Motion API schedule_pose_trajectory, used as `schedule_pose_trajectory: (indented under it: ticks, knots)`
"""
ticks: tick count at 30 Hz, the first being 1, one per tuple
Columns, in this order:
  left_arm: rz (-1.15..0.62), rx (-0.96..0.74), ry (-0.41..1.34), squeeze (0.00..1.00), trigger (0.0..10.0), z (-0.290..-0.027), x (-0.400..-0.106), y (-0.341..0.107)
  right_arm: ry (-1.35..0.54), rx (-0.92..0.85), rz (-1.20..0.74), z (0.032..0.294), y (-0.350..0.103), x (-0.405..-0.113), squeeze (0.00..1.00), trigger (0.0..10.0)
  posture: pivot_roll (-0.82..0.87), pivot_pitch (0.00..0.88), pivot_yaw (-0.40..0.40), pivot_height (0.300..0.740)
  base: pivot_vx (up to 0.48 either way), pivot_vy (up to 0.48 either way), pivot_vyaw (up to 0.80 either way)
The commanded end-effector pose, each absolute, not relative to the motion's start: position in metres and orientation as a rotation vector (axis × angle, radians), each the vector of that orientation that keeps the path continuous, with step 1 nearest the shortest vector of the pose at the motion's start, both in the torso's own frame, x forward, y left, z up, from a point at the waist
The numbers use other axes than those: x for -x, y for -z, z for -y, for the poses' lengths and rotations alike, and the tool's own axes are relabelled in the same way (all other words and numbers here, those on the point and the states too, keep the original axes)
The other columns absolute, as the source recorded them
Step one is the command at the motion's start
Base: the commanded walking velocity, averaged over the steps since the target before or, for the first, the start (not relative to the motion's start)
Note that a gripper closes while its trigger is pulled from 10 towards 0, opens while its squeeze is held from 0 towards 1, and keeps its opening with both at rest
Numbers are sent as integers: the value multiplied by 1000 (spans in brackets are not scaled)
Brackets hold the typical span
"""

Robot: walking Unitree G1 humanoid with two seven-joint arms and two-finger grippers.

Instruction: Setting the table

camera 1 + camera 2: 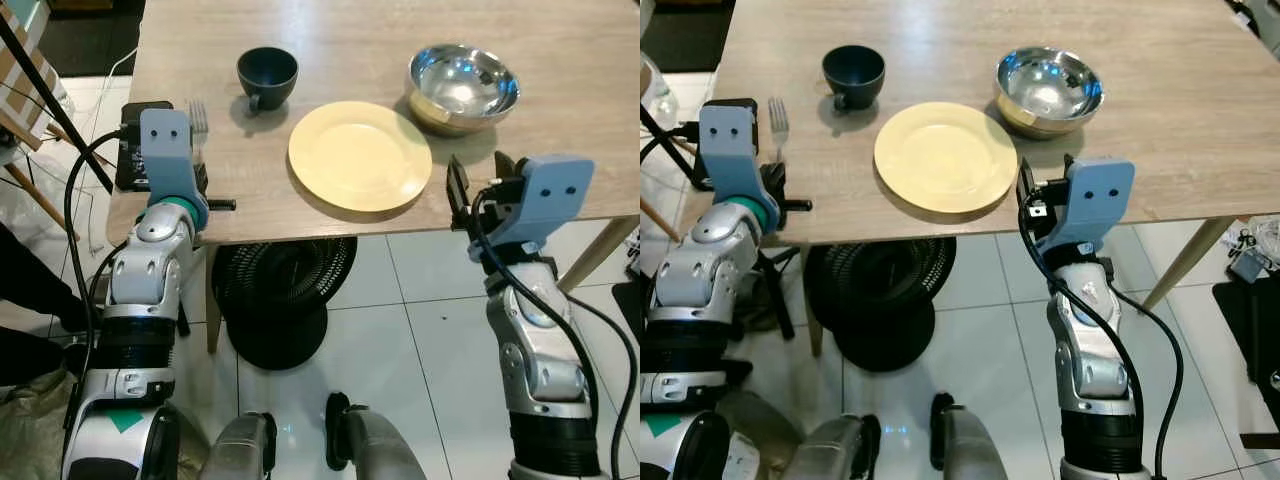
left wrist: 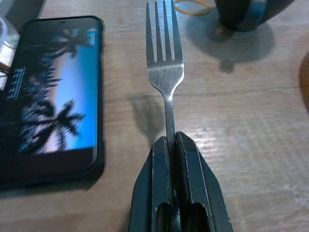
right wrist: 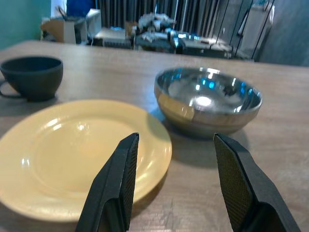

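Note:
A steel fork [image 2: 165, 63] is held just above the wooden table [image 1: 560, 120] near its left edge, tines pointing away from me; my left gripper [image 2: 173, 145] is shut on its handle. To its right sit a dark cup [image 1: 267, 76], a yellow plate [image 1: 360, 155] and a shiny metal bowl [image 1: 463, 86]. My right gripper [image 3: 176, 181] stands open at the table's near edge, facing the plate [image 3: 72, 154] and the bowl [image 3: 207, 104], with nothing between its fingers.
A black phone [image 2: 48, 92] with a lit screen lies just left of the fork, close to the table's left edge. Under the table stands a round black fan [image 1: 280, 290] on white tiles. A table leg [image 1: 600, 250] slants down at the right.

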State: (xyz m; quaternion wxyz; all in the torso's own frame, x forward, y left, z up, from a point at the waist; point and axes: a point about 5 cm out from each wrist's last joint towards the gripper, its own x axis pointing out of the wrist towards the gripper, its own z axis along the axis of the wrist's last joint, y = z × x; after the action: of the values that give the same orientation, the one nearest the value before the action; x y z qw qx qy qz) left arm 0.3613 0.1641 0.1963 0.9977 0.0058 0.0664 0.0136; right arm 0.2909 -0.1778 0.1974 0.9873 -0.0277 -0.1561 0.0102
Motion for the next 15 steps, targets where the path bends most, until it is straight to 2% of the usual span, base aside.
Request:
schedule_pose_trajectory:
  ticks: [1,15]
  knots:
    - [-141,-29,-22,0,10000,-162,-363,-196,-8,48,307,180,-196,-287,0,10000,13,211,17,740,0,0,0]
    - [-122,67,14,0,10000,-150,-379,-205,-28,42,297,174,-196,-285,0,10000,-1,225,17,740,0,0,0]
